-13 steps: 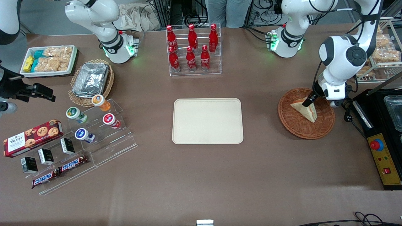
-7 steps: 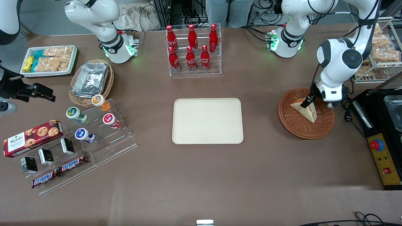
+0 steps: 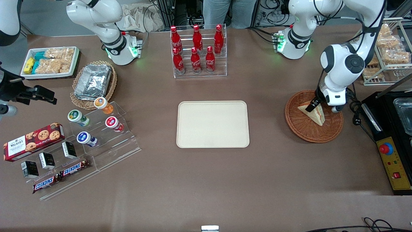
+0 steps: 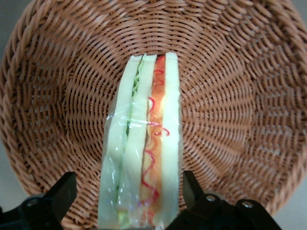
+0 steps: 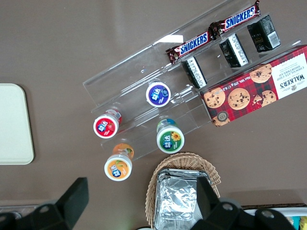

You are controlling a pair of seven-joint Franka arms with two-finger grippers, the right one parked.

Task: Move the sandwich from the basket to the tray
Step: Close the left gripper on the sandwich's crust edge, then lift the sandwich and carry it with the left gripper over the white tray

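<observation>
Your gripper (image 4: 127,203) is down inside the basket (image 3: 299,127), fingers (image 4: 60,194) spread wide either side of the sandwich (image 4: 144,143), with a clear gap on one side and the other finger close beside the wrapper; contact cannot be confirmed. The sandwich (image 3: 313,112) stands on edge in its clear wrap on the basket (image 4: 230,96) floor, red and green filling showing. The tray (image 3: 212,124) sits mid-table, well apart from the basket, toward the parked arm's end
</observation>
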